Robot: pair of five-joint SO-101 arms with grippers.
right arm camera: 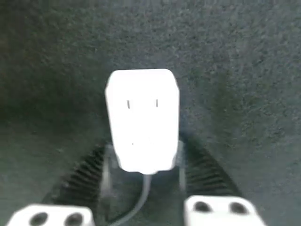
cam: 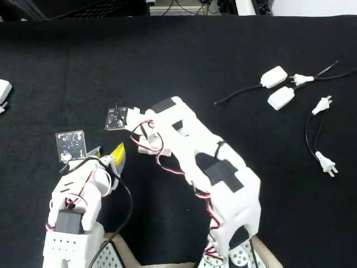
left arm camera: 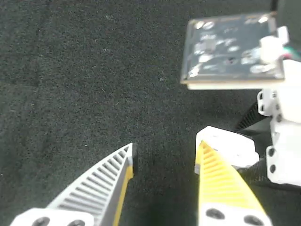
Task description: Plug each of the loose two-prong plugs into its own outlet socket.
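A white outlet socket (right arm camera: 141, 117) with two slots faces the right wrist camera, and my right gripper (right arm camera: 143, 149) is opening around its lower end, a thin cord trailing back between the fingers. In the high view that gripper (cam: 143, 140) sits left of the table's centre. My left gripper (left arm camera: 164, 148) stands open over bare black cloth, beside the right arm's end (left arm camera: 277, 141); its yellow finger (cam: 117, 154) shows in the high view. Two more white sockets (cam: 274, 76) (cam: 280, 97) and loose two-prong plugs (cam: 301, 80) (cam: 322, 105) (cam: 326, 163) lie at the far right.
The black cloth (cam: 184, 61) covers most of the table. The right arm's camera board (left arm camera: 230, 47) hangs close ahead of the left gripper. A white object (cam: 3, 92) lies at the table's left edge. Thin black cords (cam: 312, 128) join the plugs.
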